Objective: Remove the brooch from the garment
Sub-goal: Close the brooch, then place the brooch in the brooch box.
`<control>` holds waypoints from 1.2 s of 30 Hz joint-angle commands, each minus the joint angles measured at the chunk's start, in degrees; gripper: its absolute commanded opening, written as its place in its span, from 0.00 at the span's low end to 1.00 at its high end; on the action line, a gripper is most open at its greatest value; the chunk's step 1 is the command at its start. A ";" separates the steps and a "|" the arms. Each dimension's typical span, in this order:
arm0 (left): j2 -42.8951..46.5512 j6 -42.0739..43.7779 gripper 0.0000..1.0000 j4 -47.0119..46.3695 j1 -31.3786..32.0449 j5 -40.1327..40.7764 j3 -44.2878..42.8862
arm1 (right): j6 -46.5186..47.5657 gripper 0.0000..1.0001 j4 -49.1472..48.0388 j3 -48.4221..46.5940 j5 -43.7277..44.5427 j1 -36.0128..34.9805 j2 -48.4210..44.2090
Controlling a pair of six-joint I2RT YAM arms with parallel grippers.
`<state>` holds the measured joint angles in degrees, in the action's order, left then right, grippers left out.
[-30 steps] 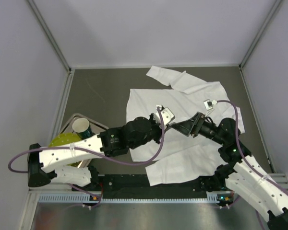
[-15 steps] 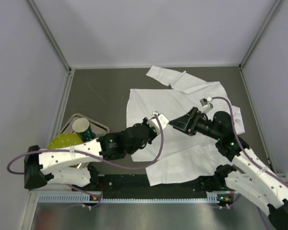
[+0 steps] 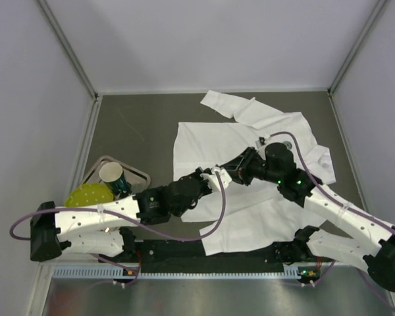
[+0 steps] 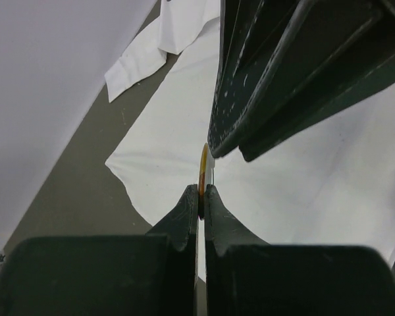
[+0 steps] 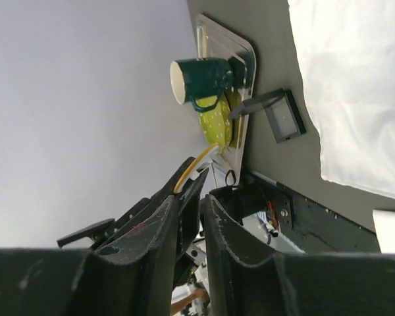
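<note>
The garment (image 3: 250, 210) is a white shirt spread flat on the dark table, also seen in the left wrist view (image 4: 303, 184) and the right wrist view (image 5: 355, 99). My left gripper (image 3: 217, 172) (image 4: 199, 197) is shut on the brooch (image 4: 203, 164), a thin yellow disc seen edge on, raised above the cloth. My right gripper (image 3: 227, 170) (image 5: 192, 196) meets it tip to tip, its dark fingers (image 4: 263, 99) just right of the disc. Its jaws stand narrowly apart. The brooch (image 5: 192, 168) pokes out past them; whether they pinch anything is hidden.
A metal tray (image 3: 139, 174) at the left holds a dark green mug (image 3: 112, 174) and a yellow-green dotted dish (image 3: 89, 194). The mug (image 5: 197, 79) also shows in the right wrist view. Grey walls enclose the table on three sides.
My right gripper has swung left to meet the left gripper, and its jaws have narrowed. The left gripper has drawn slightly back and left, still shut on the brooch.
</note>
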<state>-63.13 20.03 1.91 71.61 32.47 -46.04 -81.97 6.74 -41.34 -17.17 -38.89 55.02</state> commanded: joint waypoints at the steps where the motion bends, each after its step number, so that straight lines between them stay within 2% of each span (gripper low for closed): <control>1: 0.12 3.87 0.00 -4.46 0.02 1.10 0.51 | -5.48 0.23 -4.02 -1.98 0.03 -3.20 3.24; 6: -0.15 4.58 0.00 -4.11 0.02 0.49 0.25 | -5.13 0.25 -4.72 -1.55 1.52 -3.64 3.60; 9: -0.50 5.02 0.00 -3.50 0.02 -0.12 0.07 | -4.78 0.33 -5.33 -1.37 2.23 -3.64 3.51; 12: -1.20 5.02 0.00 -2.45 0.02 -0.04 -0.27 | -4.34 0.34 -5.42 -1.81 2.31 -3.64 2.99; 20: -2.17 4.31 0.00 -2.18 0.02 -0.56 -0.89 | -7.32 0.30 -5.42 1.79 5.21 -3.56 -0.53; 24: -1.91 4.14 0.00 -2.26 0.02 -1.44 -0.28 | -9.95 0.28 -9.11 2.93 3.28 -3.82 1.66; 36: -2.26 5.10 0.00 0.19 0.19 -3.81 -0.89 | -11.98 0.20 -11.66 4.51 2.93 -4.35 5.09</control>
<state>-65.28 24.29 1.93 71.40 30.87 -45.52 -92.14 -0.91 -37.78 -13.65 -42.04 59.13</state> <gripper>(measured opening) 0.030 0.210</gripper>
